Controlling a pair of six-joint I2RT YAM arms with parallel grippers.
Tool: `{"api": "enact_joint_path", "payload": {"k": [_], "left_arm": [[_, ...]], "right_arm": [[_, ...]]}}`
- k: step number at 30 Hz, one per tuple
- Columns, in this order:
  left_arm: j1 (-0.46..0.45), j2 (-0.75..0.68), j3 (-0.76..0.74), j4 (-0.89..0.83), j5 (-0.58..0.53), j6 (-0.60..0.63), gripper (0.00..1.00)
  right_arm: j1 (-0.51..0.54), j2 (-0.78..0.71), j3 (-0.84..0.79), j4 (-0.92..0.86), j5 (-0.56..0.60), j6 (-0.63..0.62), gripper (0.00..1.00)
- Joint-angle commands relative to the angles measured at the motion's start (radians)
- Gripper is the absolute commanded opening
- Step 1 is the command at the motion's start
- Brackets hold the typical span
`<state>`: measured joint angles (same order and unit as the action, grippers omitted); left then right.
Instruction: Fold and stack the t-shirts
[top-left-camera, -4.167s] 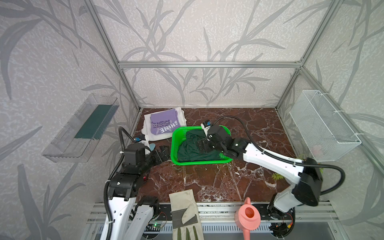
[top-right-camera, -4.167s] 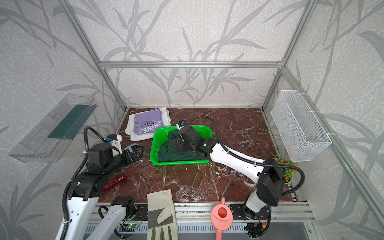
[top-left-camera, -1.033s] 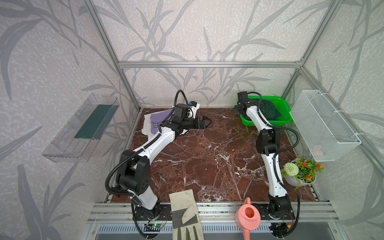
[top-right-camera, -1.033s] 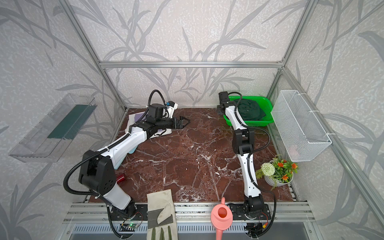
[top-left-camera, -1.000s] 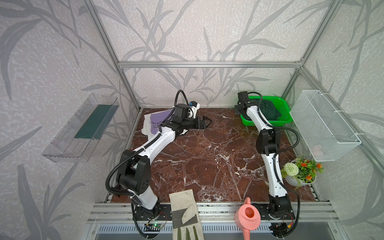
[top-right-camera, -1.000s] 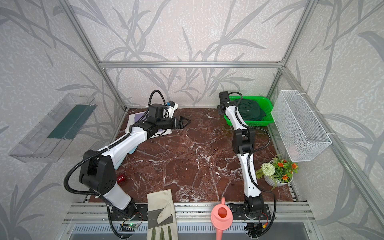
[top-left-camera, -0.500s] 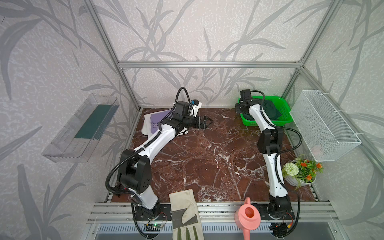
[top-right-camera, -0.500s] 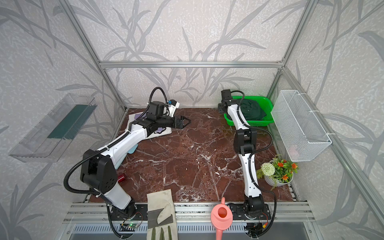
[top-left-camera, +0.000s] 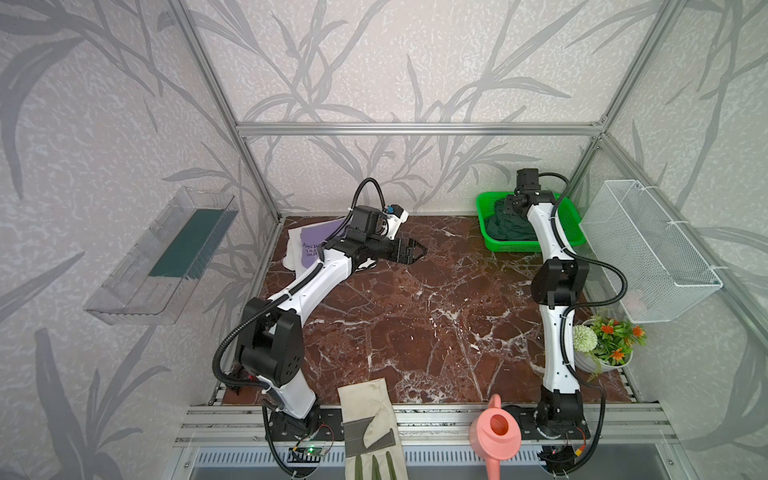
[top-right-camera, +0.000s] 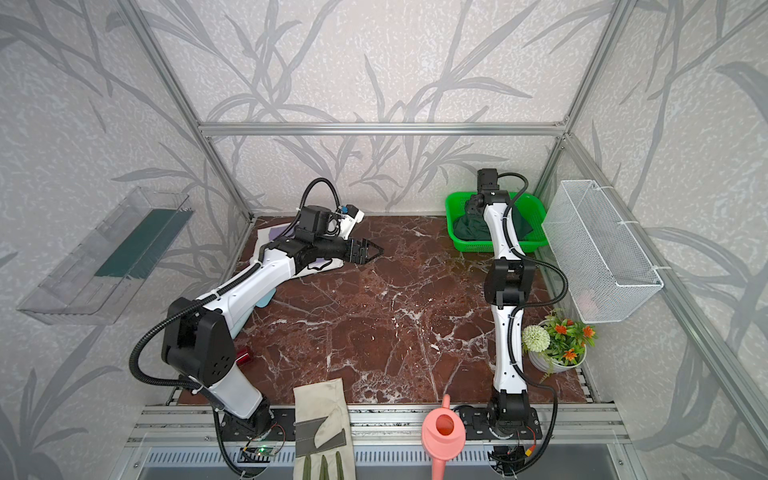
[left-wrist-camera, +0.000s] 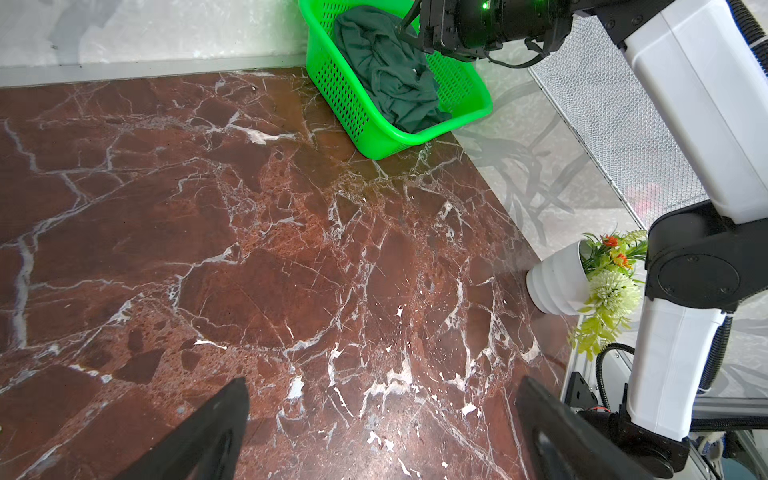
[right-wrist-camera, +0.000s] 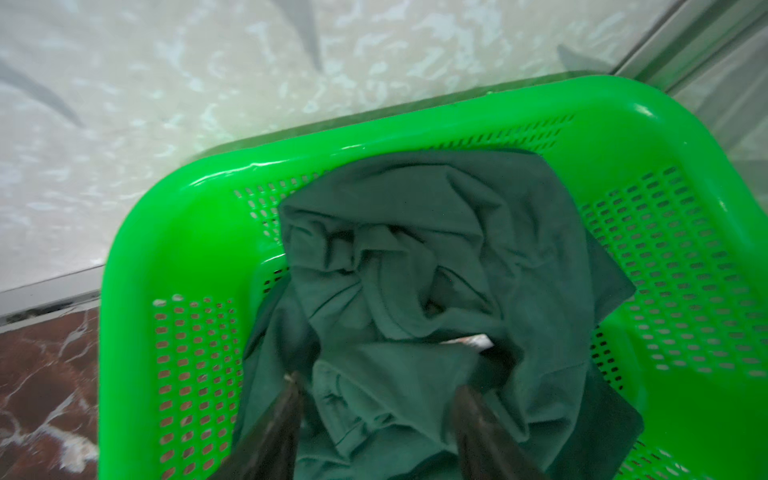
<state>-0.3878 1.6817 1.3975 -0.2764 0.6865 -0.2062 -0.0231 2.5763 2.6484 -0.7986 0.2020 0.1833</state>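
Observation:
A crumpled dark green t-shirt (right-wrist-camera: 436, 257) lies in a green plastic basket (top-left-camera: 486, 208) at the back right corner, seen in both top views (top-right-camera: 465, 228). My right gripper (right-wrist-camera: 376, 382) hovers in the basket with its fingers (right-wrist-camera: 274, 424) open, one on each side of a fold of this shirt. A lilac printed t-shirt (top-left-camera: 316, 235) lies on a white one (top-left-camera: 291, 251) at the back left, partly hidden by my left arm. My left gripper (top-left-camera: 415, 251) is wide open and empty over bare marble (left-wrist-camera: 382, 386).
A beige glove (top-left-camera: 370, 415) and a pink watering can (top-left-camera: 494, 436) sit at the front rail. A flower pot (top-left-camera: 602, 345) stands at the right edge below a white wire basket (top-left-camera: 648, 249). A clear shelf (top-left-camera: 166, 257) hangs on the left wall.
My right gripper has partly closed and moved from the basket's left rim to over the dark green shirt. The left gripper has edged to the right. The basket has moved from the middle of the table to the back right corner.

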Motion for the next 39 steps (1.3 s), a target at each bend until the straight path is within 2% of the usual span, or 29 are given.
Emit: {"api": "enact_joint_path", "payload": {"k": [1,15,16,18,20,23,25,34,39], "left_arm": [[-0.006,0.01,-0.01,0.002,0.028,0.033,0.99],[-0.008,0.03,0.004,-0.026,0.035,0.046,0.99],[-0.009,0.028,0.004,-0.028,0.034,0.048,0.99],[-0.008,0.027,0.003,-0.03,0.033,0.049,0.99],[-0.01,0.024,0.002,-0.029,0.033,0.049,0.99],[-0.013,0.017,0.001,-0.029,0.032,0.049,0.99],[-0.016,0.013,0.001,-0.029,0.032,0.048,0.99],[-0.036,-0.025,-0.005,-0.026,0.017,0.042,0.99],[-0.04,-0.089,-0.019,-0.021,-0.039,0.041,0.99]], "right_arm": [[-0.009,0.042,0.038,-0.022,0.008,0.01,0.62],[-0.037,0.123,0.039,-0.062,-0.031,-0.002,0.61],[-0.036,0.125,0.04,-0.062,-0.035,-0.001,0.57],[-0.036,0.126,0.038,-0.062,-0.035,0.004,0.39],[-0.035,0.121,0.037,-0.058,-0.041,0.005,0.29],[-0.036,0.109,0.039,-0.057,-0.044,0.004,0.1],[-0.037,0.091,0.036,-0.054,-0.044,0.001,0.01],[-0.035,-0.099,-0.025,-0.029,-0.102,-0.007,0.0],[-0.023,-0.252,-0.1,-0.03,-0.117,0.002,0.0]]}}
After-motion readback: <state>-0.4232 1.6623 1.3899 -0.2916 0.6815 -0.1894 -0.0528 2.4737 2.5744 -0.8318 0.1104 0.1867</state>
